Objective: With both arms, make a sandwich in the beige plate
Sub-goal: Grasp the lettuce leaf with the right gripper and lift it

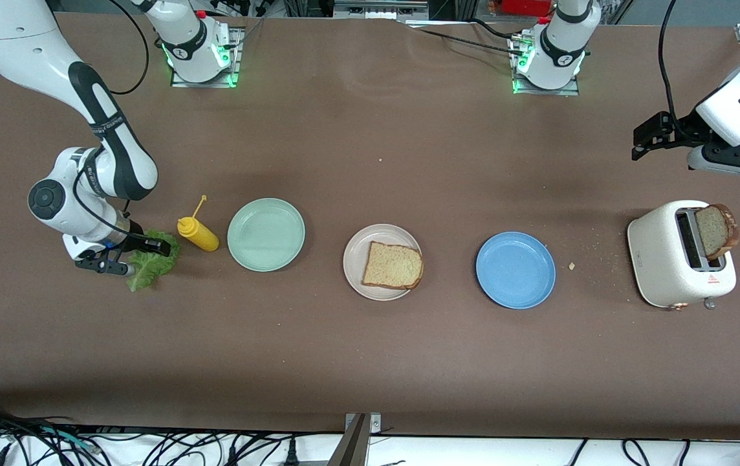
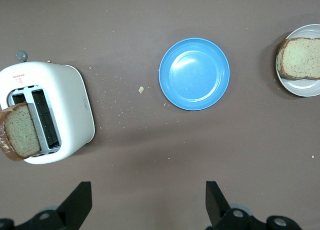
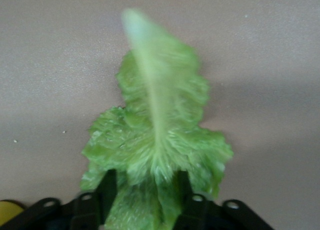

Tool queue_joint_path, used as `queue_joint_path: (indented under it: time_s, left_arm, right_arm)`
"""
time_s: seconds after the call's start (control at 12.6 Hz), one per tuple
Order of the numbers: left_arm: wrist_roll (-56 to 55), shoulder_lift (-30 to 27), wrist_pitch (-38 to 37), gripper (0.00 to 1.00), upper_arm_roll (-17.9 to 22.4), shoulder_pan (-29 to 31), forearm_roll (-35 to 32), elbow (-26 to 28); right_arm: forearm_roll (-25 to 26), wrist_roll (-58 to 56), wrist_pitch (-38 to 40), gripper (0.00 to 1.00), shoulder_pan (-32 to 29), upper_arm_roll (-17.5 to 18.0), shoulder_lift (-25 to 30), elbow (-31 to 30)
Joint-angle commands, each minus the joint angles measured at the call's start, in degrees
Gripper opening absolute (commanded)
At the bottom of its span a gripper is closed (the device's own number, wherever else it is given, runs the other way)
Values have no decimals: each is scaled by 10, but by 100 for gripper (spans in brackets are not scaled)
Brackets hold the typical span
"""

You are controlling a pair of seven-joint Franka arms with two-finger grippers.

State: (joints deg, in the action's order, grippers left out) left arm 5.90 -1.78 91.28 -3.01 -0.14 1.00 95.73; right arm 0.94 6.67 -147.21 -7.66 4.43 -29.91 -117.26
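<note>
One toast slice lies on the beige plate at the table's middle; both also show in the left wrist view, the toast on the plate. A second toast slice stands in the white toaster at the left arm's end. The green lettuce leaf lies at the right arm's end. My right gripper is low over it, its fingers closing on the leaf's stem end. My left gripper is open and empty in the air beside the toaster.
A mint-green plate and a yellow mustard bottle stand between the lettuce and the beige plate. A blue plate lies between the beige plate and the toaster. Crumbs dot the table by the toaster.
</note>
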Motion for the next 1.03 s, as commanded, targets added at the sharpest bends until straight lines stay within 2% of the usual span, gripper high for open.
queue_joint_path:
  time_s: [0.0, 0.08, 0.55, 0.95]
  left_arm:
    - [4, -4, -4, 100, -2, 1, -10, 1]
    - [4, -4, -4, 100, -2, 1, -10, 1]
    - [4, -4, -4, 100, -2, 1, -10, 1]
    - [4, -4, -4, 100, -2, 1, -10, 1]
  right_arm:
    - [9, 4, -7, 8, -5, 2, -8, 5]
    - [8, 4, -7, 0, -5, 1, -9, 5]
    - [13, -5, -3, 0, -3, 1, 4, 12]
    - [41, -11, 101, 0, -1, 1, 74, 38]
